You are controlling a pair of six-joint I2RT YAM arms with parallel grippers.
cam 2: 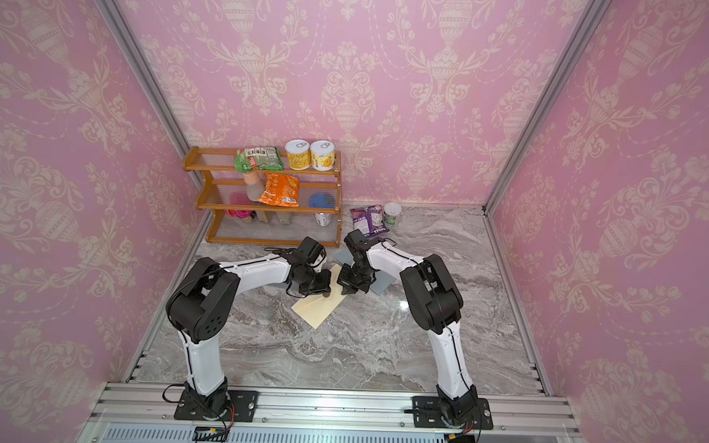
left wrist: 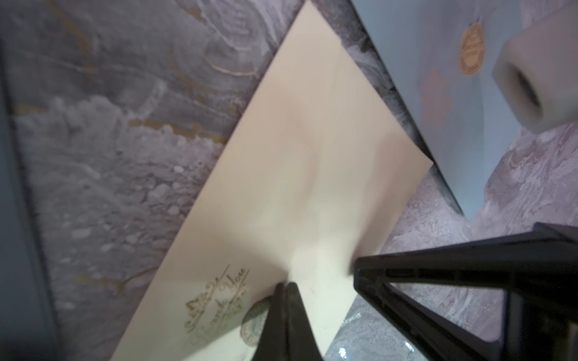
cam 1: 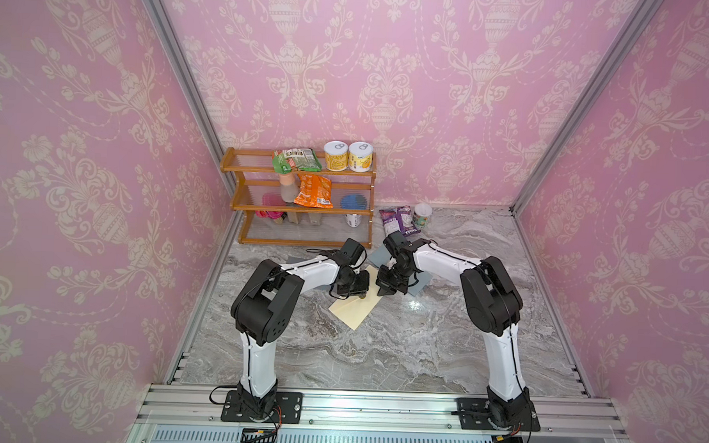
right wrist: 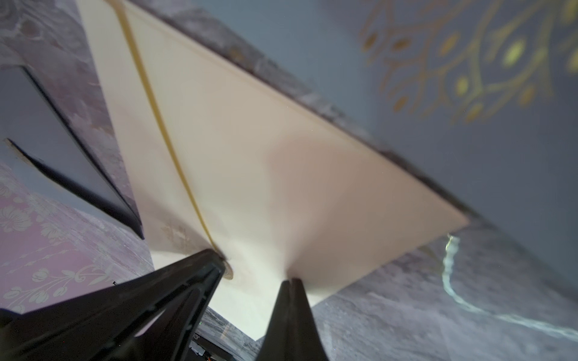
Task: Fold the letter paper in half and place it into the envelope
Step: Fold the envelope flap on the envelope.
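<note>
Marble tabletop (cam 1: 380, 353), pink walls (cam 1: 82, 180) | L claw (left wrist: 286, 286) closed, tips on cream paper (cam 1: 352, 309) mid-table | R claw (right wrist: 291, 283) closed, tips by same sheet's right edge | blue-grey sheet (cam 1: 421, 283) just behind | "Thank You" print (left wrist: 219, 297) shows in L wrist cam only

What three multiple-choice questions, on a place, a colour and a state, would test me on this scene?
1. Where is the purple packet? A) on a shelf B) on the marble table beside the rack C) in a pincer
2. What colour is the sheet between the arms? A) cream B) red C) green
3. How are the left pincer and right pincer? A) both wide open B) both shut on the sheet C) one open
Answers: B, it lies by the rack's foot; A, it looks pale cream; B, wrist views show closed tips on top of it.
</note>
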